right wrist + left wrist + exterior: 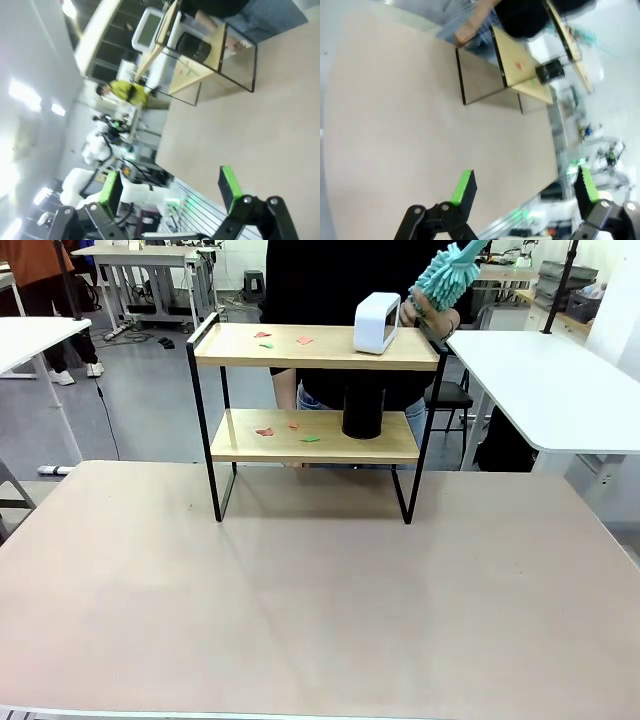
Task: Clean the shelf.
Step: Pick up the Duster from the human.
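Observation:
The shelf [310, 346] stands at the far middle of the beige tabletop, two light wooden boards in a thin black frame. Small red and green scraps [283, 338] lie on both boards. A white boxy device [376, 323] sits on the top board, a black cylinder [363, 412] on the lower one. Behind it a person's hand [428, 312] holds a teal duster [450, 272] near the top right corner. My left gripper [522, 185] is open above the table, the shelf [520, 65] far ahead. My right gripper [170, 187] is open too, with the shelf [195, 65] far off.
White tables [555, 390] flank the beige tabletop [320, 600] on the right and the left [30, 335]. A black chair [450, 395] stands behind the shelf's right side. The wide near part of the tabletop is bare.

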Robot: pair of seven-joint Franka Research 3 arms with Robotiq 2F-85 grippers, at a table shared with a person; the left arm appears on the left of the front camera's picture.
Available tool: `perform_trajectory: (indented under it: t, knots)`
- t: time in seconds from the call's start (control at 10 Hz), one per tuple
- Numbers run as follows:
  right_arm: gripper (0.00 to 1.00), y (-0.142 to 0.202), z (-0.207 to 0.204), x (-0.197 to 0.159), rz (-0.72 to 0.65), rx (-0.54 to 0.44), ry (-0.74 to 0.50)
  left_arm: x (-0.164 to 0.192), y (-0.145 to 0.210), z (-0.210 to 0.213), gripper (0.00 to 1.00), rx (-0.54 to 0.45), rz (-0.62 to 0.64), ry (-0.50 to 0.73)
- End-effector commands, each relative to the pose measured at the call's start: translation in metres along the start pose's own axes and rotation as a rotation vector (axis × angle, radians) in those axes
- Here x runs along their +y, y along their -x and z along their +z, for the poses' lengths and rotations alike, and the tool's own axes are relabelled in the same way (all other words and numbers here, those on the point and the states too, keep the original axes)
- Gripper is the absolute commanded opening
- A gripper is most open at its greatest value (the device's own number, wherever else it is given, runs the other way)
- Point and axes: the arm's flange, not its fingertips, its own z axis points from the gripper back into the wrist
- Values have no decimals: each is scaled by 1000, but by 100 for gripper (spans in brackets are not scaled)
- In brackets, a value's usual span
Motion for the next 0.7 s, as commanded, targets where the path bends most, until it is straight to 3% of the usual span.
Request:
perform_trajectory:
  t: [0.0,0.1,0.2,0.3,0.6]
  knots:
    - [100,46,-2,-81,-115,-80,-69,56,0,-9,100,-134,104,161]
    - [100,56,2,-100,-178,-139,-19,69,8,-14,100,-146,116,147]
    - [100,69,-8,-103,-132,-158,112,77,7,-30,100,-99,141,56]
    - [100,32,47,-80,-142,-118,-37,63,10,10,100,-153,146,92]
    - [100,32,47,-80,-142,-118,-37,63,10,10,100,-153,146,92]
